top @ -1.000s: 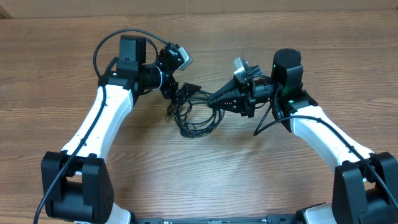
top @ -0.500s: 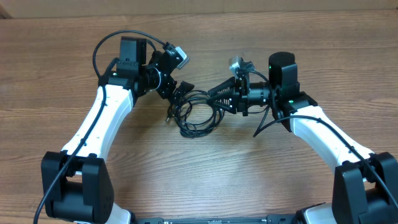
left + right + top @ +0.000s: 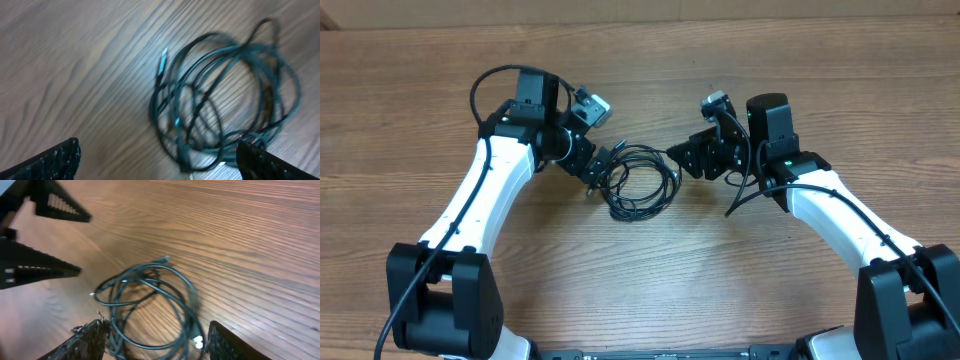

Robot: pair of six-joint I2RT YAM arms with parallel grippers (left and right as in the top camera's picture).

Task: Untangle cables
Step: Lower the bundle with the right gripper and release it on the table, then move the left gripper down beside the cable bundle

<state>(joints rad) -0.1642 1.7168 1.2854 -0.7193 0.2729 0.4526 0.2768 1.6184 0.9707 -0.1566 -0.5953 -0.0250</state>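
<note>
Lying in one tangled coil on the worktop [image 3: 650, 290], the cables [image 3: 638, 180] are flanked by left fingers [image 3: 55, 165] and right fingers [image 3: 87, 342], both spread open and empty; no strand is judged separated yet.

Cables [image 3: 642, 180]: black, pale plug tips, lying between the black, textured fingers [image 3: 89, 341]. Table [image 3: 720, 270]: brown, streaked wood grain. Arms [image 3: 485, 190]: white shells, black joints.

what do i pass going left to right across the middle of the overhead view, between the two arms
left gripper → cables → right gripper
</note>
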